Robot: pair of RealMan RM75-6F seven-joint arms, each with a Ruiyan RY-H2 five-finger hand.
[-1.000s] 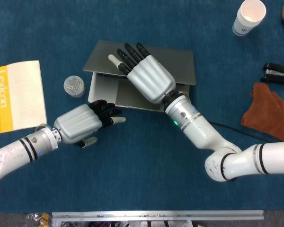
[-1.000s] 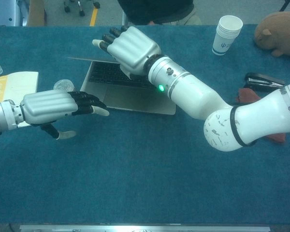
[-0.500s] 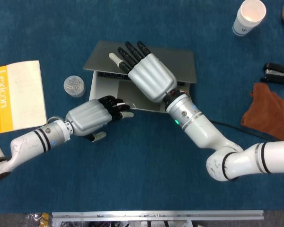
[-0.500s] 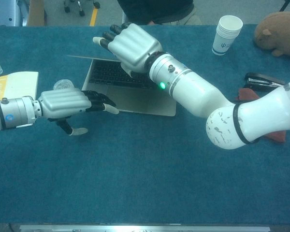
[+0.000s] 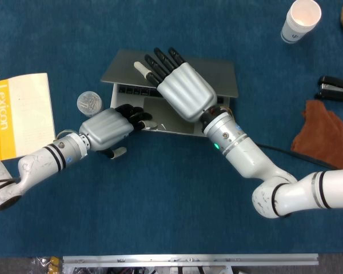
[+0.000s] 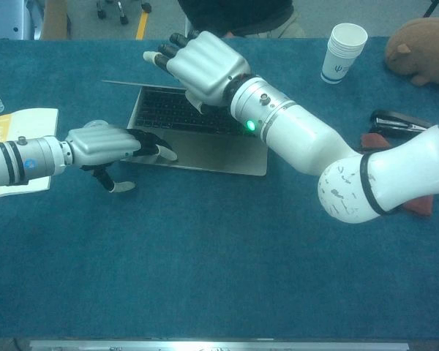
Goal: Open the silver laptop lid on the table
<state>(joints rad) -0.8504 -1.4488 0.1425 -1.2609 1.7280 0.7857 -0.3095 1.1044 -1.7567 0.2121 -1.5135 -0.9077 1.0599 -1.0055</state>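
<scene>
The silver laptop stands partly open at mid table, its lid [image 5: 220,77] raised a little over the keyboard base [image 5: 123,105]. In the chest view the lid [image 6: 121,83] shows edge-on above the base [image 6: 219,153]. My right hand [image 5: 183,91] lies with its fingers stretched flat over the lid's top, and the thumb seems tucked under the lid's front edge above the keyboard, as the right hand [image 6: 205,69] also shows from the chest. My left hand [image 5: 108,128] reaches in from the left. The fingertips [image 6: 157,151] of the left hand [image 6: 106,144] press on the base's front left corner.
A yellow and white Lexicon booklet [image 5: 23,114] lies at the left, with a small clear jar [image 5: 90,104] beside the laptop. A paper cup [image 5: 301,20], a black stapler [image 5: 336,88], a brown cloth [image 5: 326,134] and a plush toy [image 6: 421,47] sit to the right. A dark cable [image 5: 274,153] trails from the laptop.
My left hand has moved right and forward until its fingertips rest on the laptop base. My right hand has stayed almost still at the lid.
</scene>
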